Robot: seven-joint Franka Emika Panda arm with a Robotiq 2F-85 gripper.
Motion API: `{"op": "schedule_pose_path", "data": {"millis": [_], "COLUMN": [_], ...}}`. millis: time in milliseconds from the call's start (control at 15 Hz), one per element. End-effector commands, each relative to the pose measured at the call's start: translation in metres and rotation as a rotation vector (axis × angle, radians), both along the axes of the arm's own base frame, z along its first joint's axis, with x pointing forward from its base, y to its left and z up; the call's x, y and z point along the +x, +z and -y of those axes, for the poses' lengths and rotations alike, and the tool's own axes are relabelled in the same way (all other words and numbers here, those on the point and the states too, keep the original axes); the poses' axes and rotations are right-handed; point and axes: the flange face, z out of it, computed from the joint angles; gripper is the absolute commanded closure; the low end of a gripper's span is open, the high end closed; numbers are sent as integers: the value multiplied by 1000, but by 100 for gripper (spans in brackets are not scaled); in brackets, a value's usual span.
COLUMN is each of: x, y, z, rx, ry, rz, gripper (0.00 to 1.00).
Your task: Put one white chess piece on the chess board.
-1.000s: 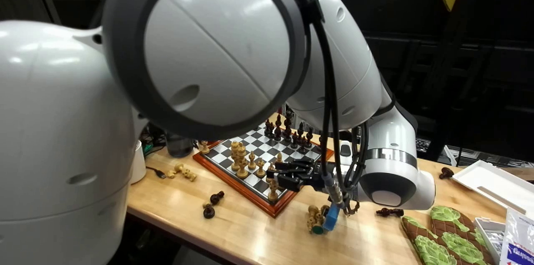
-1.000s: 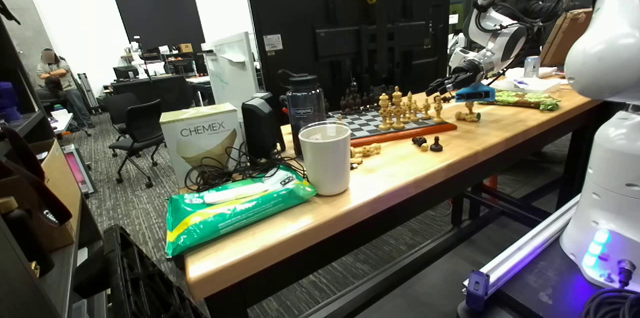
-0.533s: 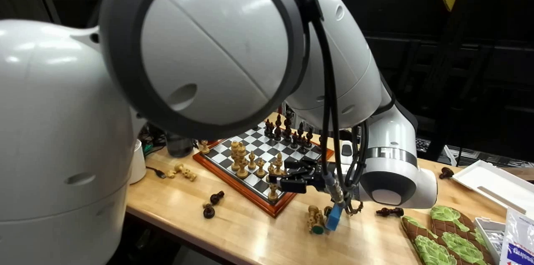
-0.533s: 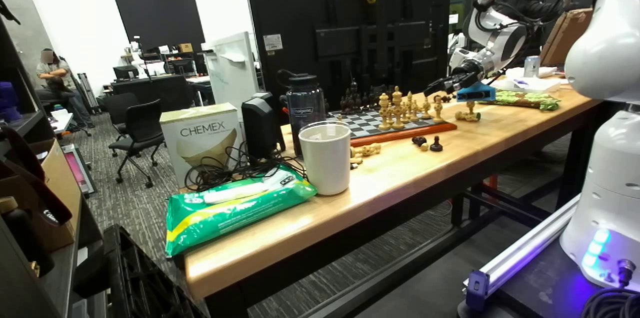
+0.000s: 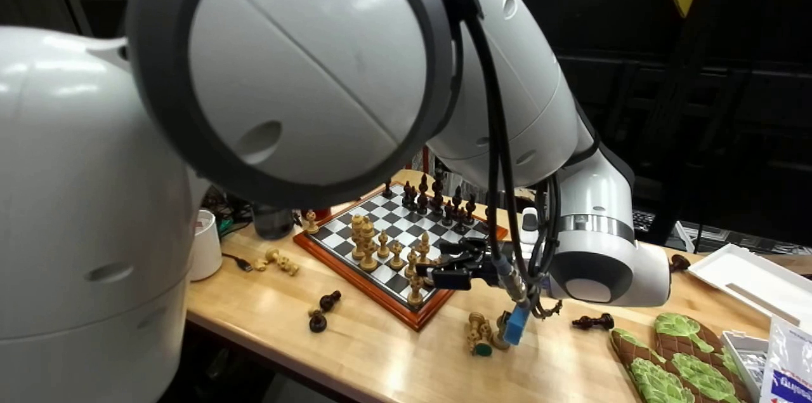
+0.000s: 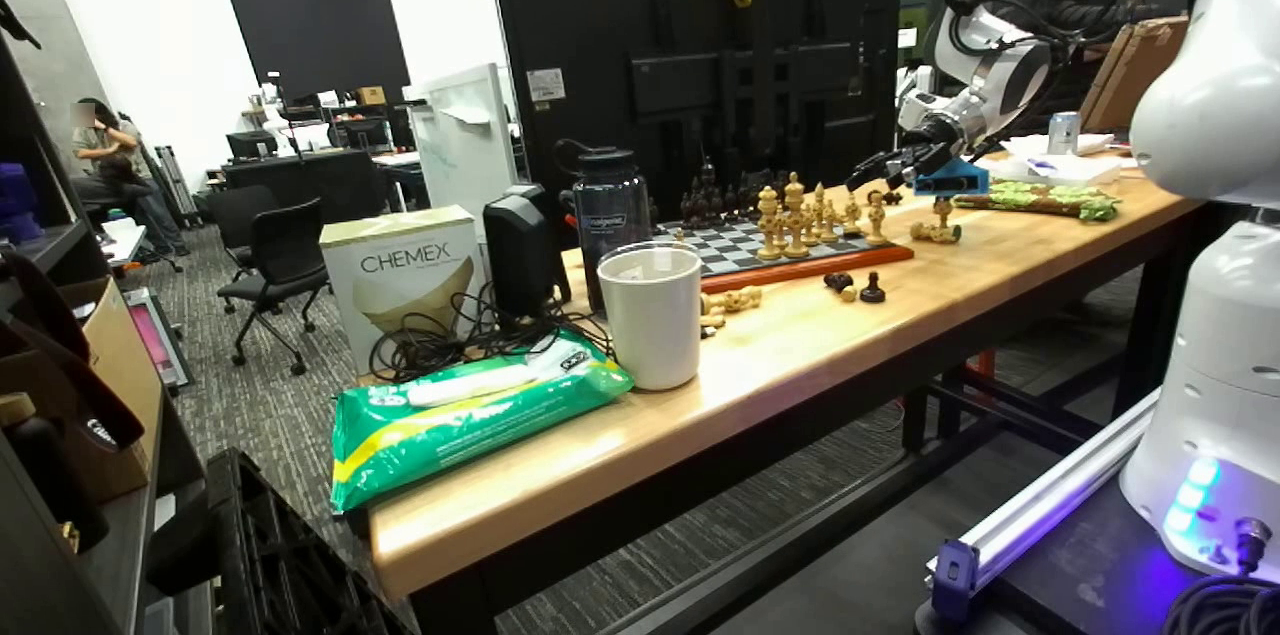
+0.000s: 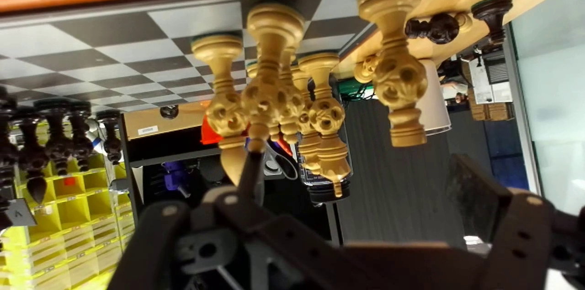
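Observation:
The chess board bears several upright white (pale wood) chess pieces and dark ones farther off. In the upside-down wrist view, a pale rook-like piece stands near the board's corner, with a pawn-like piece and others to its left. My gripper is open with nothing gripped. Its left finger overlaps the pawn-like piece's tip in the picture; whether they touch I cannot tell. In an exterior view the gripper is level with the pieces by the board's near corner. Loose pale pieces lie on the table.
A blue part under the wrist hangs just above the loose pale pieces, hiding one in part. Dark pieces lie before the board. Beyond are a white cup, a bottle, quilted mitts and a white tray.
My gripper has opened wider and drawn back from the pale pieces, which stay standing on the board. The blue part has shifted away, uncovering more of a loose pale piece.

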Motion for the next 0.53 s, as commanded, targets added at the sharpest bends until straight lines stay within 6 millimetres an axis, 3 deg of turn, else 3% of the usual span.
{"op": "schedule_pose_path", "data": {"millis": [0,133,200,333,467], "x": [-1,-1,-1,-1,-2], "y": [1,-1,-2,-3,-3], "z": [-2,-2,-2,-2,-2], "rx": [-48,-57,-62,-71,-76], "ry": [5,5,17,19,26], "rz": [0,-6,-6,-14,-18], "gripper": [0,5,26,29,43]}}
